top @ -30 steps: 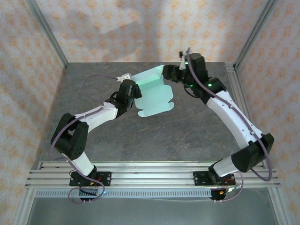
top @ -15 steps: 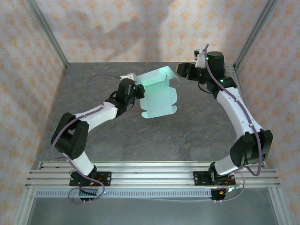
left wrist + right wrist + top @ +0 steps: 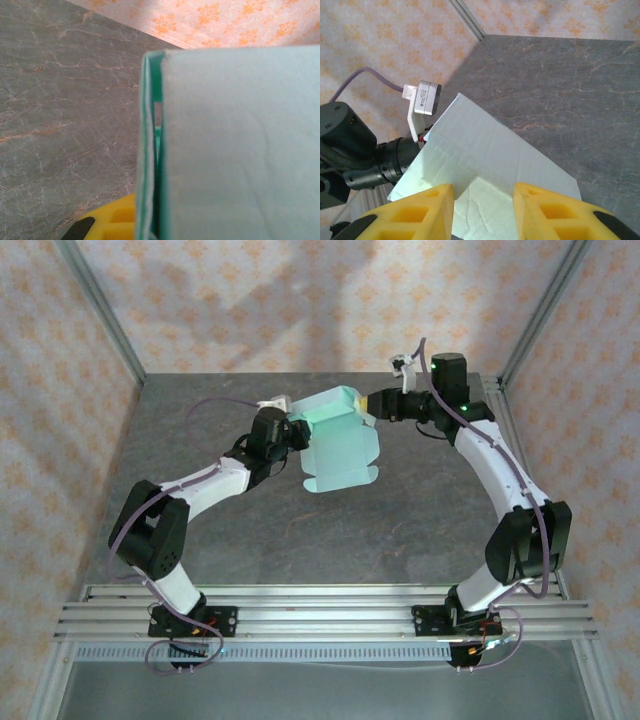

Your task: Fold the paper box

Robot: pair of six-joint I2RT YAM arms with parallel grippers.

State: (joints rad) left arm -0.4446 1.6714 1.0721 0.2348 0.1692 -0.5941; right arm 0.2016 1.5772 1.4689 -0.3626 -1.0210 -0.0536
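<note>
From above, the paper box (image 3: pixel 338 445) is seen over the table (image 3: pixel 300 530), pinched at its left edge by the left gripper (image 3: pixel 292 432). The right gripper (image 3: pixel 372 403) is set at its far corner. At the left wrist, one yellow finger (image 3: pixel 112 222) is seen, the other hidden by card. At the right wrist, the fingers (image 3: pixel 427 210) are parted around the card's edge; contact cannot be judged.

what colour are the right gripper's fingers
Yellow plastic fingers, best in the right wrist view.
</note>
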